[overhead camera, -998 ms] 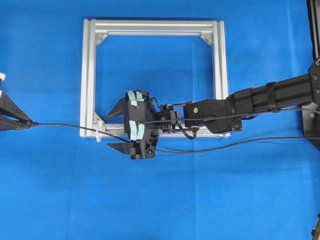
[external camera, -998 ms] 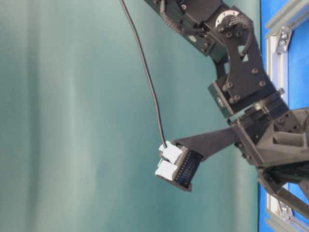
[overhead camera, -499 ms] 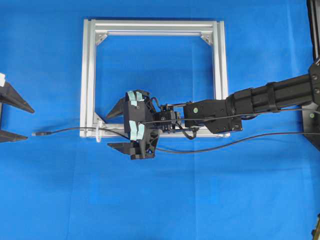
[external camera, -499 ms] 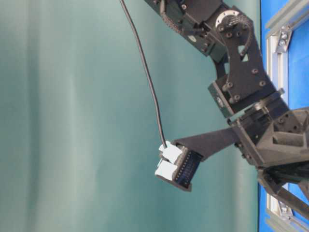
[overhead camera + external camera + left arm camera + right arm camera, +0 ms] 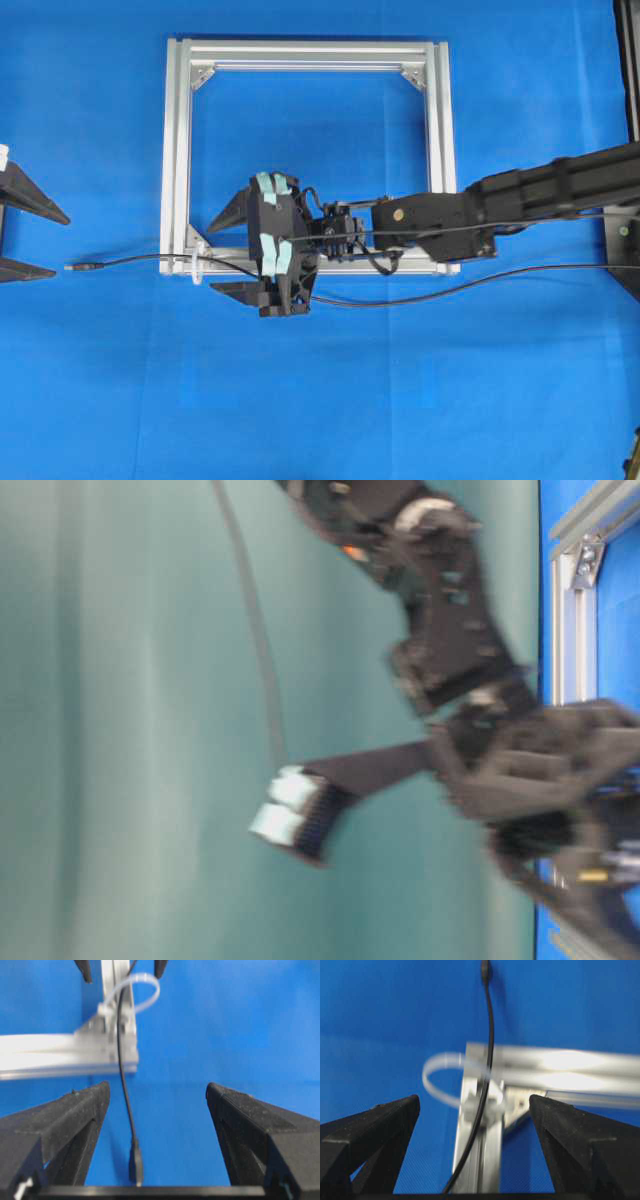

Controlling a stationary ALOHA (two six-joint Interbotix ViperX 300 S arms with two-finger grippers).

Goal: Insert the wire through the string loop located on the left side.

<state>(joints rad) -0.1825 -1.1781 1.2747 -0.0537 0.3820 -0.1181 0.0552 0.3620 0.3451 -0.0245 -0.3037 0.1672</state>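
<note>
Now the wire (image 5: 130, 262) lies through the loop (image 5: 142, 995), plug on the cloth, so both grippers (image 5: 22, 238) (image 5: 243, 252) stand spread, gripping nothing; threading looks done.

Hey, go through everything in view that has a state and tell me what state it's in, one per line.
Wire: threaded through the loop, lying loose on the table, held by neither gripper.
Plug tip: free, left of the frame.
Loop: wire runs through it.
Left gripper: open, empty.
Right gripper: open, empty, over the frame's corner.
Frame: flat on the table.
</note>
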